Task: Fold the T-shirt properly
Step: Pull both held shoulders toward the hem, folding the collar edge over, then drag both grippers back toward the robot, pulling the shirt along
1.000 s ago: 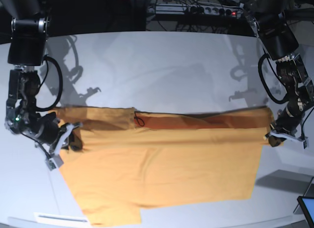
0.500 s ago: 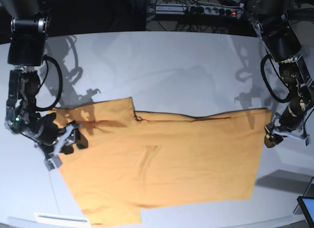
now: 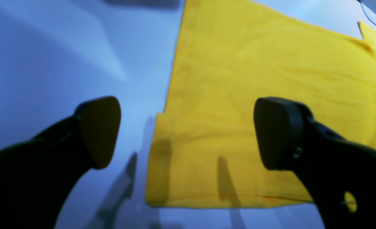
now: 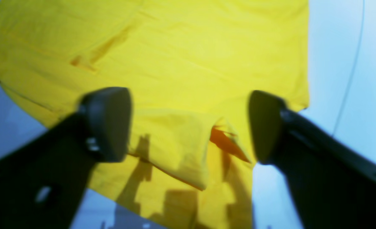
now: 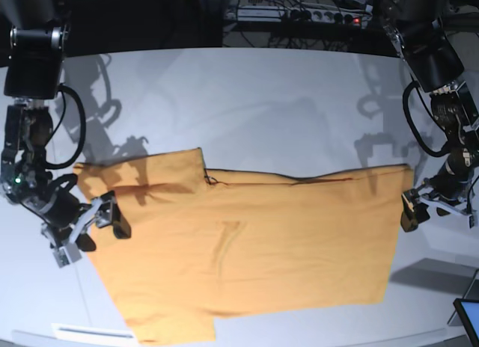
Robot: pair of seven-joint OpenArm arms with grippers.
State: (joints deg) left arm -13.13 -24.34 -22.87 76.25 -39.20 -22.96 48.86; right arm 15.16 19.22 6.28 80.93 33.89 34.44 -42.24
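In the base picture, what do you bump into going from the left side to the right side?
Right gripper → T-shirt → left gripper

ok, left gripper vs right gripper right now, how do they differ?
Left gripper hangs over the hem corner of the plain orange-yellow cloth T-shirt, one of its fingers above bare table. Right gripper sits over a rumpled sleeve fold, both fingers above cloth. Shared: both open, holding nothing.
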